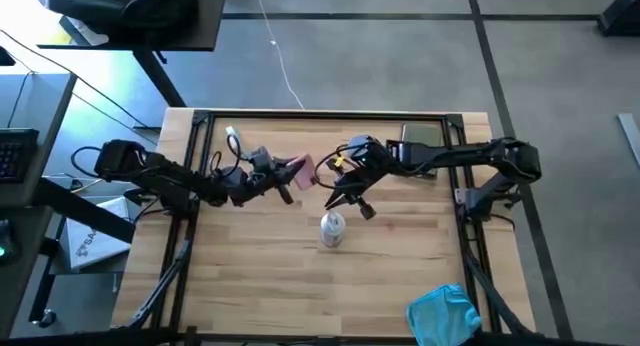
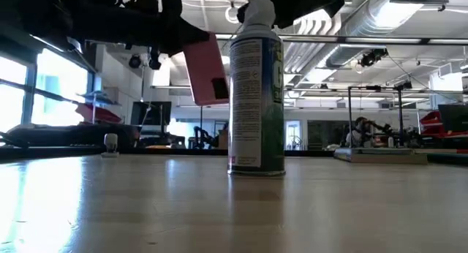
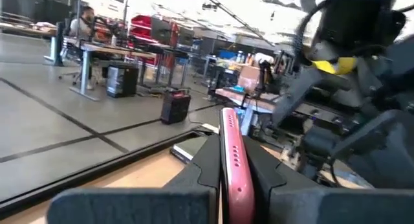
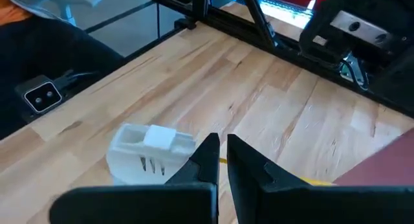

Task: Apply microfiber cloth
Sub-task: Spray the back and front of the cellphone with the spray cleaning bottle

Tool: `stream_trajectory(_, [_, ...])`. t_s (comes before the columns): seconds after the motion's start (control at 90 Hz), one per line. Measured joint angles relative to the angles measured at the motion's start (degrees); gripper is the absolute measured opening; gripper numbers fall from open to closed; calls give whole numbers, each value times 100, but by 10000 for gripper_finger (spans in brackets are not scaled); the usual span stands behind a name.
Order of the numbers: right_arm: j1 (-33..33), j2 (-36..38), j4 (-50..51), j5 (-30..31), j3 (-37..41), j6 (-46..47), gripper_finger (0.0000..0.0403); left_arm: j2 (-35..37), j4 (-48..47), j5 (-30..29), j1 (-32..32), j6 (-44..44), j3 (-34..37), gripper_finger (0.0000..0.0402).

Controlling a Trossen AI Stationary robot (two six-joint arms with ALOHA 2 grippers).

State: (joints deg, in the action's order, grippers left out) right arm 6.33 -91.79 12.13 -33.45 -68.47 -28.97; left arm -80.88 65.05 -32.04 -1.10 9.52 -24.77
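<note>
The left hand (image 1: 287, 176) gripped a pink phone (image 1: 298, 168) just behind the spray bottle (image 1: 332, 229); the right hand (image 1: 358, 198), fingers nearly together and empty, hovered over that bottle. The microfiber cloth (image 1: 443, 314) lay untouched well off from the bottle (at the table's near edge), so the wipe hadn't begun, and fetching it looked like the right hand's job.

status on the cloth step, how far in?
Done: the left end effector has the pink phone clamped and raised off the table. In hand: the right end effector, fingers nearly closed and empty, hovers over the spray bottle. Left: the microfiber cloth lies untouched at the table's front right corner; picking it up and wiping remain.
</note>
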Motion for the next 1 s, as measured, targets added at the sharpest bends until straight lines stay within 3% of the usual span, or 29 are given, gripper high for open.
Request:
stream_trajectory(0.2, [0,54,7,2,-2,-2,0,-42,67,541,331,165,0,10])
stream_trajectory(0.656, [0,94,182,-365,-13,-109,0,-1457,2090,150,135,238,-4,10])
stream_trajectory(1.0, [0,113,-122,-339,-13,-109,0,-1484,2192,202,133,231,-15,10])
